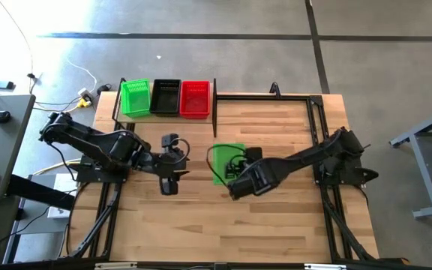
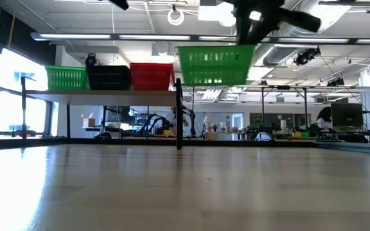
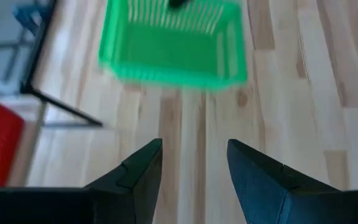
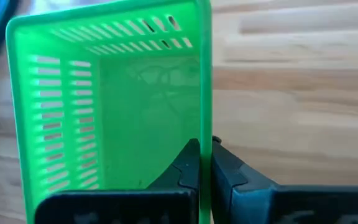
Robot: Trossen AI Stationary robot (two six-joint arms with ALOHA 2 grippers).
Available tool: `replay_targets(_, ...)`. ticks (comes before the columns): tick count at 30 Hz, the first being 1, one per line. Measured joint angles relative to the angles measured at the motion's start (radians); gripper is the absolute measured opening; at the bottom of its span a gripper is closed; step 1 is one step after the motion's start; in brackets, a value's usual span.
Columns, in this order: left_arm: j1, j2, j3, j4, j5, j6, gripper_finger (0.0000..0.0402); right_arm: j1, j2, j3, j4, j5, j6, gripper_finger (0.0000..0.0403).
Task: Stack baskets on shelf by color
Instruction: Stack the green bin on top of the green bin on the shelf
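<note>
A bright green mesh basket (image 1: pixel 226 159) hangs in my right gripper (image 4: pixel 205 148), high above the table's middle; the low view shows this basket (image 2: pixel 216 65) lifted to about shelf height. The shelf (image 2: pixel 108 94) stands at the far left of the table, carrying a green basket (image 1: pixel 135 97), a black basket (image 1: pixel 166 97) and a red basket (image 1: pixel 195 99) side by side on its plank. My left gripper (image 1: pixel 169 183) hovers open to the left of the held basket, and its wrist view shows the green basket (image 3: pixel 173 46) ahead of the open fingers (image 3: pixel 138 168). My right gripper pinches one side wall of the green basket at its rim (image 4: pixel 204 118), one finger inside (image 4: pixel 188 163) the basket and one outside. In the low view the arm comes down on the basket from above. The basket is lifted clear of the table and sits about level, its opening up.
The shelf's black frame post (image 1: pixel 214 97) stands just right of the red basket. A black metal frame (image 1: pixel 317 112) runs along the table's right side. Bare wood (image 1: pixel 223 225) lies toward the near edge. Beyond the table the low view shows a room with desks and equipment.
</note>
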Motion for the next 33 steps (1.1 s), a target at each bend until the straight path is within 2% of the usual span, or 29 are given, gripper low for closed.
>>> replay_targets(6, -0.035, 0.044, 0.003, 0.081, -0.060, 0.077, 0.0170, -0.055, 0.001, -0.003, 0.151, 0.064, -0.097, 0.0000)
replay_targets(11, -0.049, 0.083, 0.004, 0.091, -0.112, 0.158, 0.0170, -0.092, 0.004, -0.004, 0.218, 0.065, -0.153, 0.0000)
replay_targets(19, -0.048, 0.153, 0.003, 0.122, -0.137, 0.261, 0.0170, -0.130, 0.004, -0.004, 0.373, 0.090, -0.281, 0.0000)
replay_targets(33, -0.046, 0.225, 0.001, 0.050, -0.178, 0.300, 0.0170, -0.103, 0.003, -0.004, 0.469, 0.081, -0.303, 0.0000)
